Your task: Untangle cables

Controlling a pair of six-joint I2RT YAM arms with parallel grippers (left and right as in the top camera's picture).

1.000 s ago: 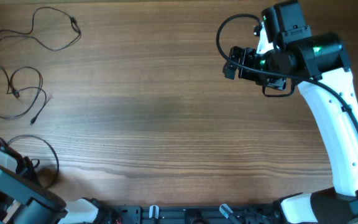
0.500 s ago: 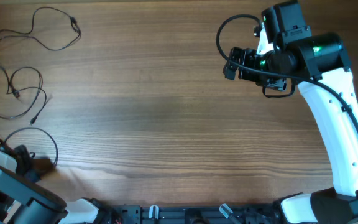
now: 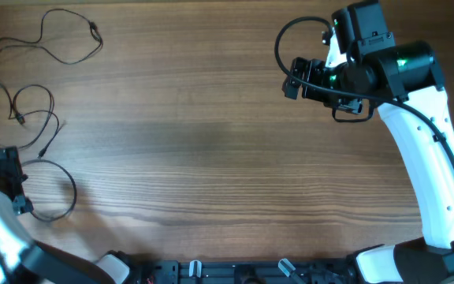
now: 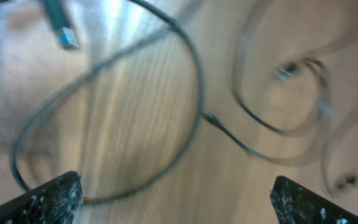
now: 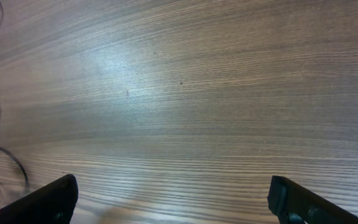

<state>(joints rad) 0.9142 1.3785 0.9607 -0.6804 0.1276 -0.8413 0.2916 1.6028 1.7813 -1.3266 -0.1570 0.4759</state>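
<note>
Cables (image 3: 93, 31) (thin black wires) lie in three loose loops along the left side of the counter (image 3: 211, 158); the nearest loop (image 3: 75, 192) lies just beside the left tool (image 3: 10, 180), fingers apart, holding nothing; the right tool (image 3: 292, 79), likewise apart, hovers well away.

**Cables along the table's left side, claws set far apart**

Three cables are laid on the table (image 3: 211, 158), all along its left side. The far cable (image 3: 94, 30) is spread at the far left corner. The middle cable (image 3: 22, 118) is placed nearer than it, and the two are kept apart. The near loop (image 3: 74, 192) is found nearer still, just right of the left claw (image 3: 10, 180), which is held at the table's left edge. The right claw (image 3: 290, 80) is positioned over the far right part of the table, well apart from every cable.
</note>
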